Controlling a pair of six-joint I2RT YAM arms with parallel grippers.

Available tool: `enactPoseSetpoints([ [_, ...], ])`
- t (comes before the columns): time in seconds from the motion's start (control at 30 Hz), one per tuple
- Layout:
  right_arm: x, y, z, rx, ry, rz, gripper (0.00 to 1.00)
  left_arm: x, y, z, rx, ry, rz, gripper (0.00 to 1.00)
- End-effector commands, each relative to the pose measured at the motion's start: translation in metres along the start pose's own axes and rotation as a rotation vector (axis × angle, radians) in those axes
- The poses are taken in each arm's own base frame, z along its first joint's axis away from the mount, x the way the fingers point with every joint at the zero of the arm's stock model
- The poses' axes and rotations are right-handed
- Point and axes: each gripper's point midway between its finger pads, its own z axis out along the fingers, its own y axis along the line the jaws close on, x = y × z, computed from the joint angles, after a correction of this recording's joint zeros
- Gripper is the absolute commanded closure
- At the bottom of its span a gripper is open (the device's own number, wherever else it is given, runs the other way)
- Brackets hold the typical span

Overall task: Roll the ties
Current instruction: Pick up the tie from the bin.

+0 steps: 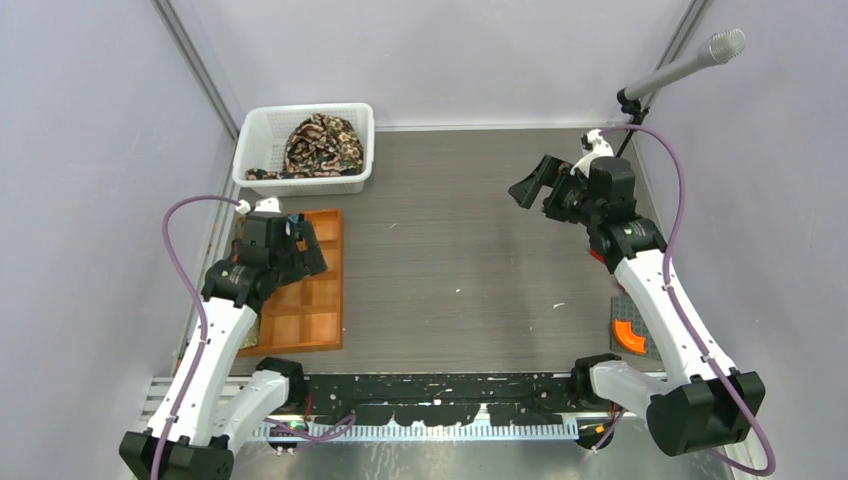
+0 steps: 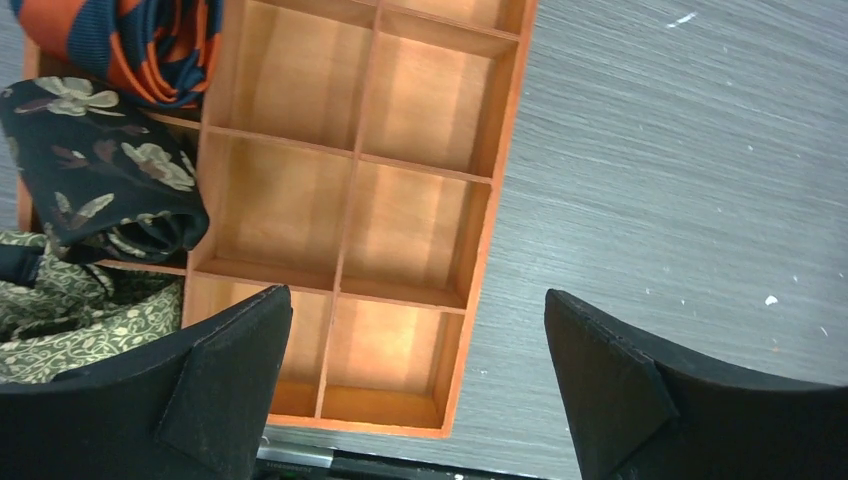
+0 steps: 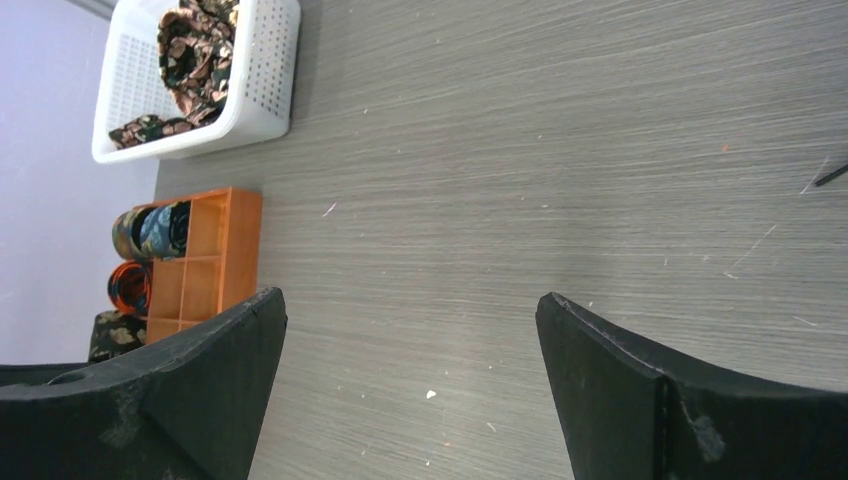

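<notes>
ties [image 1: 322,145] heaped in white basket [image 1: 300,186] just beyond orange tray [image 1: 318,310]; rolled ties [image 2: 100,170] in tray's left cells. my left jaws and right jaws spread, empty. best pinch one tie end, drag clear of heap.

basket [image 1: 300,184]: white mesh, surface's [image 1: 460,260] far-left corner
tray [image 1: 318,320]: orange, compartmented, surface's left edge
microphone [image 1: 690,62]: grey, surface's far-right corner

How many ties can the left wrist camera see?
3: orange-navy striped tie top left, black floral tie below it, olive-gold paisley tie lowest; others may be hidden.
</notes>
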Motion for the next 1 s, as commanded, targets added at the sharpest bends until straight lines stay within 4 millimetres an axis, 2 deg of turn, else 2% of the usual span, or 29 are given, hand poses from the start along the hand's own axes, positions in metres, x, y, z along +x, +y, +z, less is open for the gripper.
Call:
enactPoseSetpoints([
  [0.0,0.001,0.007,-0.006,-0.032,-0.009,-0.009,0.00,-0.001,-0.017,-0.010,0.112,-0.007,0.044,0.00],
  [0.1,0.007,-0.002,-0.006,0.018,0.008,-0.010,0.00,0.000,-0.017,-0.013,0.109,-0.027,0.049,0.01],
  [0.17,0.008,0.000,-0.007,0.026,0.012,-0.019,0.00,-0.001,-0.017,-0.017,0.107,-0.039,0.058,0.02],
  [0.33,0.014,0.022,-0.003,-0.024,0.059,-0.091,0.00,-0.001,-0.014,-0.027,0.088,-0.075,0.063,0.05],
  [0.47,0.009,0.048,0.008,-0.056,0.082,-0.147,0.00,-0.003,-0.005,-0.037,0.050,-0.082,0.071,0.09],
  [0.57,0.008,0.074,0.023,-0.096,0.079,-0.196,0.00,-0.005,-0.004,-0.042,0.054,-0.113,0.062,0.09],
  [0.7,0.005,0.110,0.047,-0.147,0.090,-0.245,0.00,-0.004,-0.002,-0.039,0.057,-0.136,0.065,0.10],
  [0.83,0.008,0.141,0.076,-0.181,0.127,-0.295,0.01,-0.015,0.006,-0.037,-0.004,-0.175,0.073,0.08],
  [0.97,0.015,0.155,0.102,-0.167,0.162,-0.315,0.02,-0.041,-0.017,-0.025,0.015,-0.177,0.118,0.07],
])
